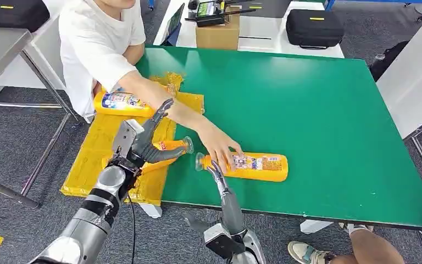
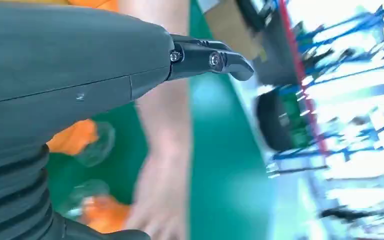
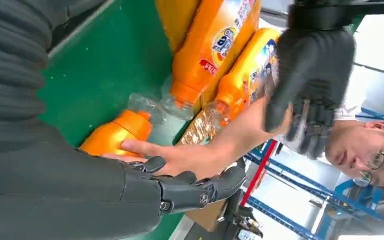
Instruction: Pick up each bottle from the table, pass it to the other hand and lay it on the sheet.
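Green tabletop (image 1: pixel 318 110) carries 1 orange plastic bottle with a printed label (image 1: pixel 255 166), lying on its side near the front edge, clear cap end toward the yellow crinkled sheet (image 1: pixel 96 159). A person's hand (image 1: pixel 220 147) is laid on that bottle's neck end, the arm reaching across from a person in a white T-shirt (image 1: pixel 96 44) at the table's far left corner.

3 more bottles are seen on the sheet: 2 orange bottles at the sheet's far part (image 1: pixel 122 103), partly covered by the person's arm, and a third orange bottle under the left hand (image 1: pixel 171 146), its clear cap pointing toward the green surface.

Left hand (image 1: pixel 149 144) is placed over that third bottle, fingers spread; whether it is gripped or only touched cannot be told. Right hand (image 1: pixel 218 177) is raised at the front table edge with fingers extended and apart, fingertips just beside the tabletop bottle's cap, nothing held.

Cardboard box (image 1: pixel 217 34) and 2 black cases (image 1: pixel 314 26) are seen beyond the table.
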You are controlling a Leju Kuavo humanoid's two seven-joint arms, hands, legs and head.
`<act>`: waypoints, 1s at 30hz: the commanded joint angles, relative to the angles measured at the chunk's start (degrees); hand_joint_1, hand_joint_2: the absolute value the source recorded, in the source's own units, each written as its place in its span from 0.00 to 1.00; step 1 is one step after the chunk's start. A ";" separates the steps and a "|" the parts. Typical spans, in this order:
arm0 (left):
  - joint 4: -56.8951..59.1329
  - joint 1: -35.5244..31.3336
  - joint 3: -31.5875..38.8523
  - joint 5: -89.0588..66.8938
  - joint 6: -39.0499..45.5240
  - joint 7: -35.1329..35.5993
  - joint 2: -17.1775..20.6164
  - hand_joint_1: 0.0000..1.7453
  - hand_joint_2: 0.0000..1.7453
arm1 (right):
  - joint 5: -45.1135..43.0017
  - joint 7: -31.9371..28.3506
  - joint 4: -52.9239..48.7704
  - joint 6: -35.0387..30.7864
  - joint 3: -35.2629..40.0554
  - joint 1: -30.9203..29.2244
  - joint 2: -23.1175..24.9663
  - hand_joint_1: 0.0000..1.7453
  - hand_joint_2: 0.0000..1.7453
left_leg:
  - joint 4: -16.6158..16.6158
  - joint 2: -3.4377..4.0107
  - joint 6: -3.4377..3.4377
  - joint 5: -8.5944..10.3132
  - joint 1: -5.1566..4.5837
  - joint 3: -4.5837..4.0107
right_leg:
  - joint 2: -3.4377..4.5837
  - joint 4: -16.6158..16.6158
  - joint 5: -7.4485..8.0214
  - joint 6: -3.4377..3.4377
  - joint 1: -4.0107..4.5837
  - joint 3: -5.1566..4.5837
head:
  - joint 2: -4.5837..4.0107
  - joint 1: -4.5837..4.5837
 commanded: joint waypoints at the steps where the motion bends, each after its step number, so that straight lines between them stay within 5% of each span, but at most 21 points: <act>1: -25.06 9.64 3.00 12.86 9.94 -3.65 -5.56 0.00 1.00 | 5.49 1.94 -0.31 -1.81 -3.84 0.90 -3.00 0.00 1.00 | 0.00 0.05 -0.03 -0.08 0.04 0.12 | -0.02 -0.03 -0.06 -0.06 0.04 0.13 | -0.02 -0.02; 4: -35.18 13.66 3.14 20.79 13.22 -3.17 -5.43 0.00 1.00 | 8.54 4.06 -0.54 -4.42 -6.67 1.06 -4.96 0.00 1.00 | 0.05 0.04 -0.01 -0.14 0.04 0.11 | -0.04 -0.02 -0.11 -0.04 0.05 0.16 | 0.00 0.02; 12: -44.15 21.27 7.24 26.33 18.92 -4.70 -6.34 0.00 1.00 | 32.22 23.30 5.53 -5.53 -13.59 -5.89 -12.51 0.00 1.00 | -0.06 0.18 0.01 -0.08 -0.07 0.06 | 0.14 -0.10 0.02 -0.01 -0.05 0.07 | 0.00 -0.02; 19: -44.94 22.61 5.52 25.23 18.80 -5.20 -6.10 0.00 1.00 | 36.44 25.32 6.87 -3.69 -15.76 -8.41 -13.73 0.00 1.00 | -0.01 0.12 -0.02 -0.16 -0.03 0.23 | 0.06 -0.06 -0.09 -0.08 0.01 0.27 | 0.00 0.00; 30: -41.69 21.98 3.98 25.65 18.21 -3.13 -5.98 0.00 1.00 | 42.85 27.83 23.63 -1.12 -15.34 -19.81 -11.62 0.00 1.00 | -0.03 0.09 0.00 -0.06 -0.05 0.14 | 0.04 -0.06 0.00 -0.04 -0.01 0.17 | 0.00 0.00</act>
